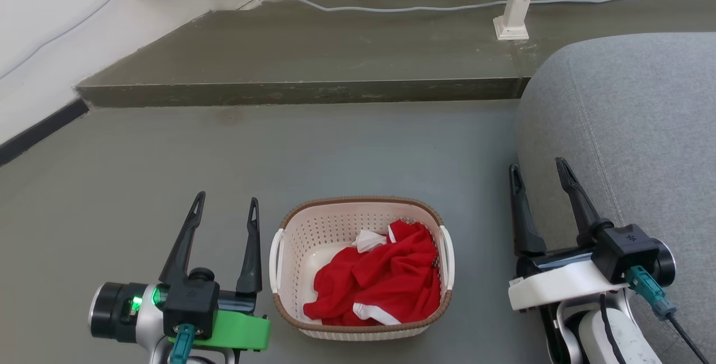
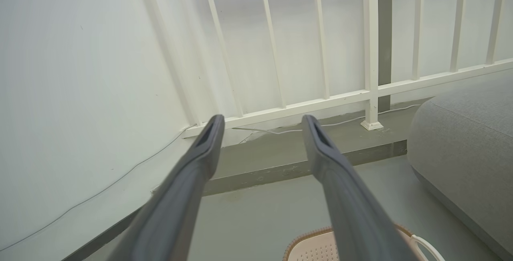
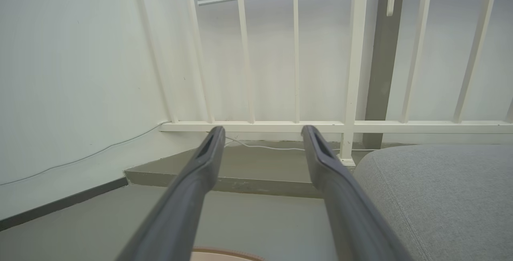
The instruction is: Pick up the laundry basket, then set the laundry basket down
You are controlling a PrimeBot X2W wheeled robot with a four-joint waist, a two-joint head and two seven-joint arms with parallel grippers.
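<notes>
The laundry basket (image 1: 296, 241) sits on the grey floor between my two arms, cream with perforated walls, a brown rim and white side handles. Red cloth with white trim (image 1: 386, 280) fills most of it. My left gripper (image 1: 226, 203) stands open just left of the basket, apart from it, fingers empty. On the other side my right gripper (image 1: 538, 165) is open too, apart from the right handle and over the sofa's edge. A corner of the basket (image 2: 308, 247) peeks in at the bottom of the left wrist view, and its rim (image 3: 224, 253) in the right wrist view.
A grey sofa (image 1: 632, 129) fills the right side, close to my right arm. Ahead is a raised concrete step (image 1: 302, 93) with a white railing (image 1: 517, 6) and a cable on it. A white wall (image 1: 39, 34) runs along the left.
</notes>
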